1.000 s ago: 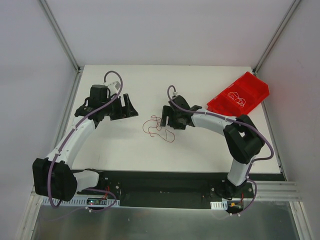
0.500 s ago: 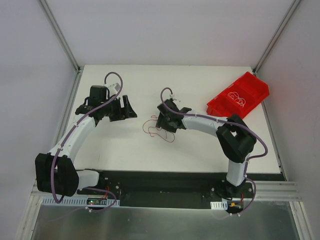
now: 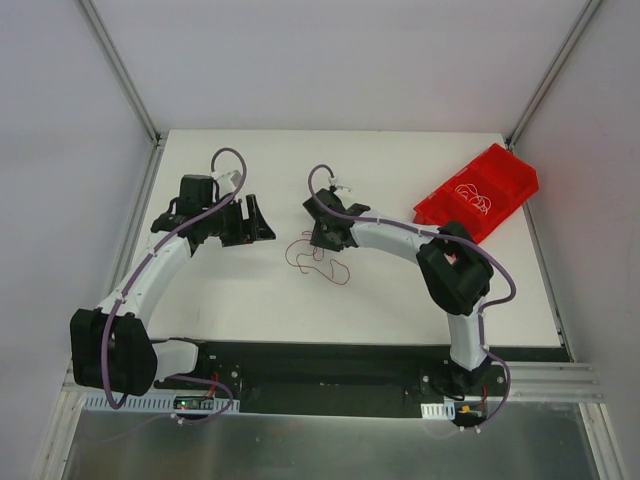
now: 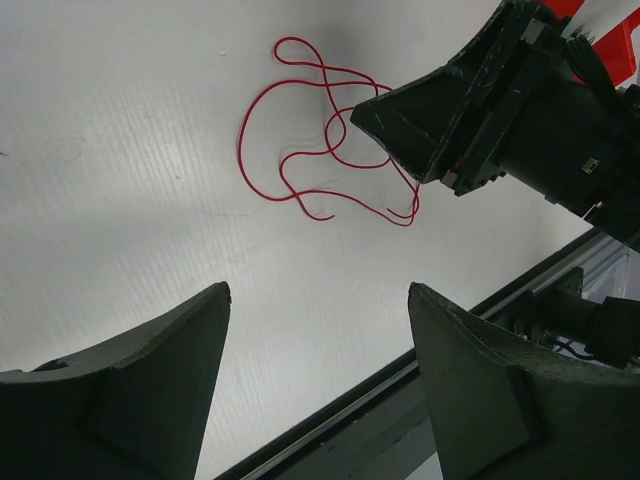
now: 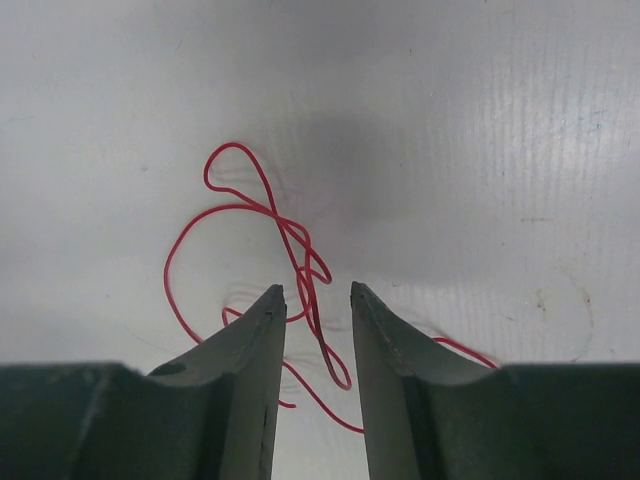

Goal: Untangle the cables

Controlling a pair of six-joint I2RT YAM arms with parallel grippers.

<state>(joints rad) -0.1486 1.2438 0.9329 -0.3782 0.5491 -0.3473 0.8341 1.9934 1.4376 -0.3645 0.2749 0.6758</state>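
Observation:
A tangle of thin red cables [image 3: 318, 260] lies in loose loops on the white table, a little left of centre. My right gripper [image 3: 321, 240] hangs directly over its far edge. In the right wrist view the right gripper [image 5: 315, 289] is open by a narrow gap, and crossing strands of the cables [image 5: 287, 230] run between its fingers without being pinched. My left gripper [image 3: 262, 221] stands to the left of the tangle, well apart from it. In its wrist view the left gripper [image 4: 320, 289] is wide open and empty, with the cables [image 4: 335, 125] beyond it.
A red tray [image 3: 515, 170] sits at the table's far right with whitish wires [image 3: 470, 192] coiled inside. The table's black front rail [image 3: 330, 360] runs between the arm bases. Grey walls enclose the table on the left, right and back.
My right gripper has moved left onto the tangle and its jaws have narrowed a great deal. The left gripper has barely moved and closed very slightly.

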